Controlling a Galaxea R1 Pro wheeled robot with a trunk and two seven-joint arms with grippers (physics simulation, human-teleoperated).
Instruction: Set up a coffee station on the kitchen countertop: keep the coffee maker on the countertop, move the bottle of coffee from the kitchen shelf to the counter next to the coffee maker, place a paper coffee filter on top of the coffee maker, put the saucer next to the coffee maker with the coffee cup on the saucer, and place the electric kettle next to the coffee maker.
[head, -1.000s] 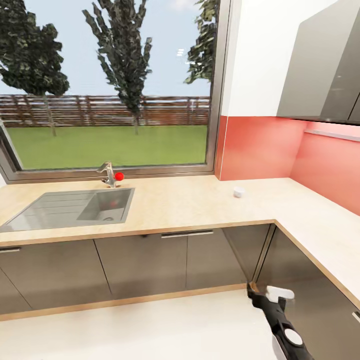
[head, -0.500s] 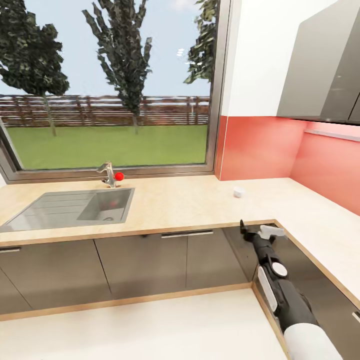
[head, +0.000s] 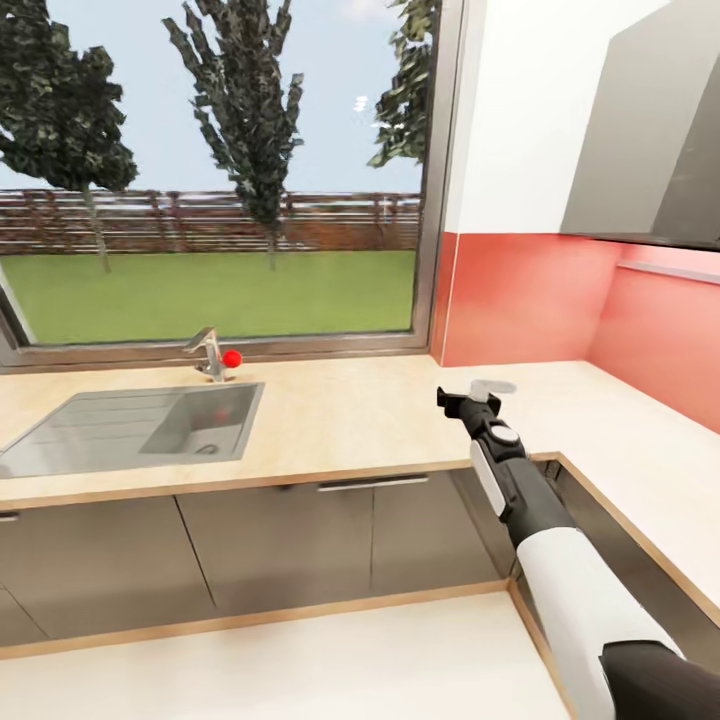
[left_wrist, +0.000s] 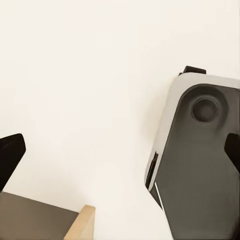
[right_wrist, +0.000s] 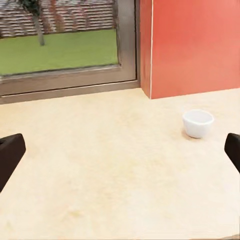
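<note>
The coffee cup (right_wrist: 198, 122), a tiny white cup, stands on the light wood kitchen countertop (right_wrist: 100, 165) near the red wall corner. It is ahead of my right gripper (right_wrist: 120, 155) and off to one side of its line. That gripper is open and empty, with its dark fingertips (right_wrist: 10, 155) far apart. In the head view my right gripper (head: 468, 397) hovers over the countertop (head: 350, 420) near the inner corner. My left gripper (left_wrist: 120, 155) is open and empty above pale floor and the robot's grey base (left_wrist: 200, 165).
A steel sink (head: 130, 425) with a faucet (head: 208, 352) and a red knob (head: 232, 358) lies at the left under the window. A red backsplash (head: 520, 295) and a grey wall cabinet (head: 650, 150) stand at the right. Grey drawer fronts (head: 280, 545) run below the counter.
My right arm has risen from near the floor and reached forward over the counter edge toward the corner. The head view has shifted slightly.
</note>
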